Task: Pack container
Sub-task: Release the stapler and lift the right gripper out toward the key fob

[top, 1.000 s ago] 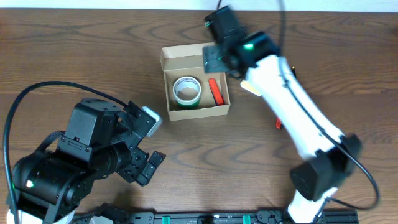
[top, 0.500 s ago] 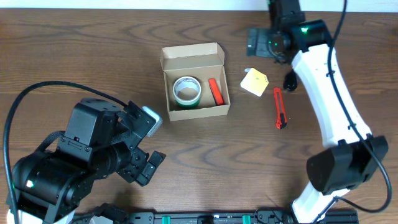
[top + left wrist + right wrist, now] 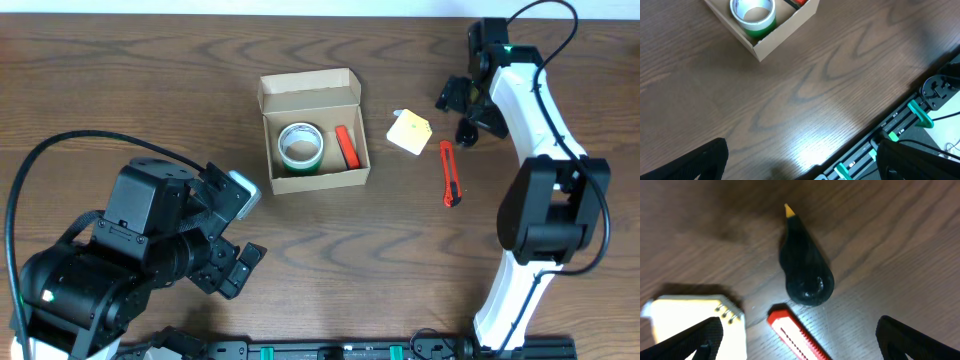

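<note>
Container (image 3: 786, 26) cropped at top, black object (image 3: 805, 267) unidentifiable

The left arm (image 3: 120, 270) is sitting folded up by the front-left corner of the table (image 3: 90, 90), its dark bulk hunching over the near edge. The left gripper (image 3: 243, 228) is pointing toward the table's middle, jaws spread wide and gripping nothing. The right arm (image 3: 535, 120) is stretching from the near edge along the right side toward the far edge. The right gripper (image 3: 460, 112) is hanging near the far-right corner, facing down, jaws wide apart and empty.
</note>
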`<state>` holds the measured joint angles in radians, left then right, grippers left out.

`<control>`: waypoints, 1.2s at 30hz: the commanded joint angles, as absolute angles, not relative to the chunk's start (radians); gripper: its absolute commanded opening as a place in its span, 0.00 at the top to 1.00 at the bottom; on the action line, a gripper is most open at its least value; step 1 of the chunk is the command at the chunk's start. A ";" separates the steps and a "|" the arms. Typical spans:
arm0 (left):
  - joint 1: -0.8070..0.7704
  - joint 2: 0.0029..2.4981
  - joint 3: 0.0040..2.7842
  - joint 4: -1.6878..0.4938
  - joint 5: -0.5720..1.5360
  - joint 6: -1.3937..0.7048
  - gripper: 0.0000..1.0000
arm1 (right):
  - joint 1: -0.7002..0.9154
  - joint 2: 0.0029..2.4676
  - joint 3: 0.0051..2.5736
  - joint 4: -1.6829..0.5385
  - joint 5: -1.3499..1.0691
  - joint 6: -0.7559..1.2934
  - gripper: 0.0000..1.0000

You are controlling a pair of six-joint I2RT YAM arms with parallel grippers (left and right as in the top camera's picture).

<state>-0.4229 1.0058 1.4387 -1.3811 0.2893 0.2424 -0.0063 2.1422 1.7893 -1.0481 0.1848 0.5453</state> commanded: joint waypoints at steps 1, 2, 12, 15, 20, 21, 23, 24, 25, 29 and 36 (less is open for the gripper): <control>-0.425 1.006 1.456 -1.384 0.304 0.239 0.05 | -0.032 2.202 1.789 -1.036 0.198 0.552 0.01; -0.425 1.006 1.456 -1.384 0.304 0.239 0.05 | -0.035 2.217 1.789 -1.026 0.193 0.537 0.01; -0.425 1.006 1.456 -1.384 0.304 0.239 0.05 | -0.055 2.303 1.789 -0.930 0.137 0.411 0.09; -0.425 1.006 1.456 -1.384 0.304 0.239 0.05 | -0.060 2.313 1.789 -0.923 0.105 0.400 0.12; -0.425 1.006 1.456 -1.384 0.304 0.239 0.05 | -0.060 2.335 1.789 -0.910 0.074 0.384 0.20; -0.425 1.006 1.456 -1.384 0.304 0.239 0.05 | -0.060 2.339 1.789 -0.912 0.074 0.384 0.23; -0.425 1.006 1.456 -1.384 0.304 0.239 0.05 | -0.060 2.342 1.788 -0.916 0.074 0.384 0.27; -0.425 1.006 1.456 -1.384 0.304 0.239 0.05 | -0.060 2.342 1.785 -0.915 0.074 0.384 0.30; -0.425 1.006 1.456 -1.384 0.304 0.239 0.05 | -0.060 2.342 1.785 -0.916 0.074 0.384 0.32; -0.425 1.006 1.456 -1.384 0.304 0.239 0.05 | -0.060 2.342 1.785 -0.917 0.073 0.385 0.41; -0.425 1.006 1.456 -1.384 0.304 0.239 0.05 | -0.060 2.342 1.785 -0.921 0.072 0.388 0.55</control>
<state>-0.4229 1.0058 1.4387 -1.3811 0.2893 0.2424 -0.0521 2.3016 1.7897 -0.9150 0.0658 0.3885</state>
